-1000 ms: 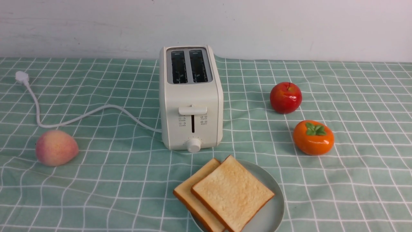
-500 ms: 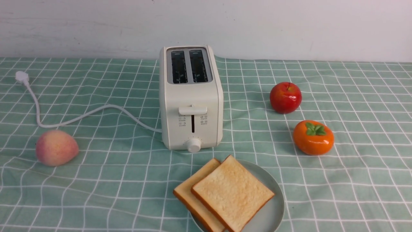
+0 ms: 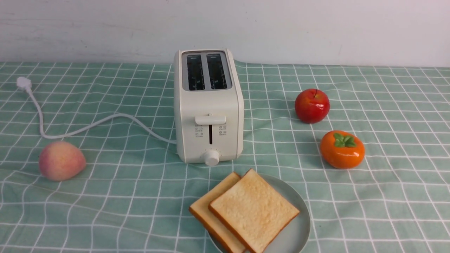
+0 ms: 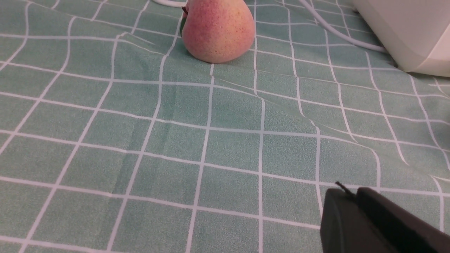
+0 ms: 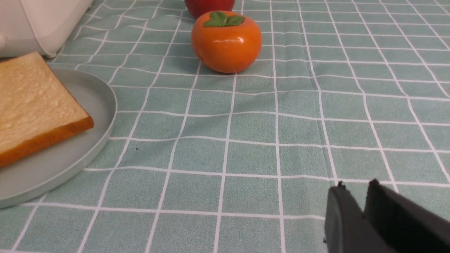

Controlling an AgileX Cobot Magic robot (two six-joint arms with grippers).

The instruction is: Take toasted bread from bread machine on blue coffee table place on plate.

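I see a glossy red apple (image 3: 312, 106) out to the right, and just nearer me, an orange persimmon (image 3: 342, 150) showing off its green leaves! Over on my far left sits a peach (image 3: 62, 161), blushing pink and yellow!

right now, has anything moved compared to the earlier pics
Nothing on the table visibly changed. In the front view, both slices of toast stayed on the plate, and the toaster, peach, apple and persimmon kept their places. The earlier pictures are front views only and show neither gripper, so I cannot compare those.
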